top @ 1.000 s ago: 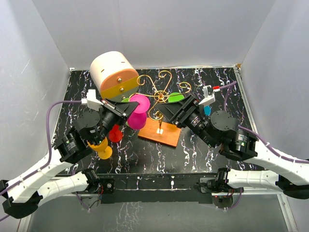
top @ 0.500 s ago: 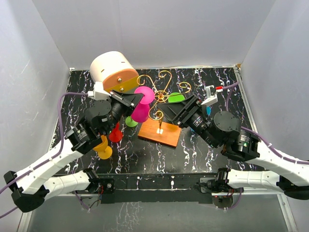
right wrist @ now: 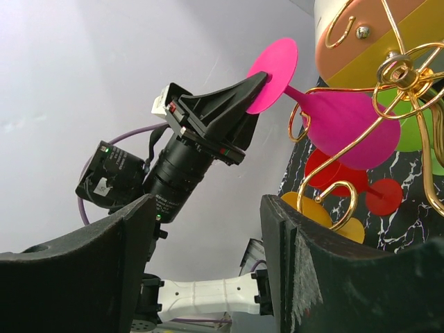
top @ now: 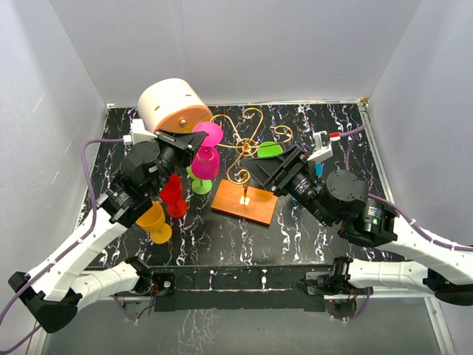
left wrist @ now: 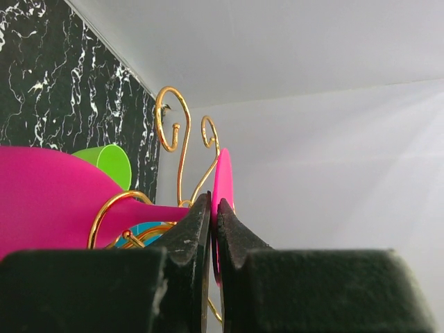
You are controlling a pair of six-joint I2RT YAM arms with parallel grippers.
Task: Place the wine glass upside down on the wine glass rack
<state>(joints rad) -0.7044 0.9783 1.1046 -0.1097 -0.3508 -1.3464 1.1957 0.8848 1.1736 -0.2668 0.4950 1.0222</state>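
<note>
L hand (top: pixel 198 142): pressed together on the wine glass (top: pixel 205 163) stem, right by the foot; tips nearly meet in wrist view.
Glass pos.: magenta, off the worktop (top: pixel 310 229), tilted w/ foot up and bowl down; bowl in among left-side gold curls of the wine glass rack (top: pixel 244 144). Resting on a wire or not: can't tell.
R hand (right wrist: pixel 208 229): part open, holds nothing, just right of rack.
Rack pos.: upright, mid worktop, on orange base.
Others: red glass (top: pixel 174 196), yellow glass (top: pixel 157 222), green glass (top: pixel 201 185) left of base; drum box (top: pixel 174 111) behind.
</note>
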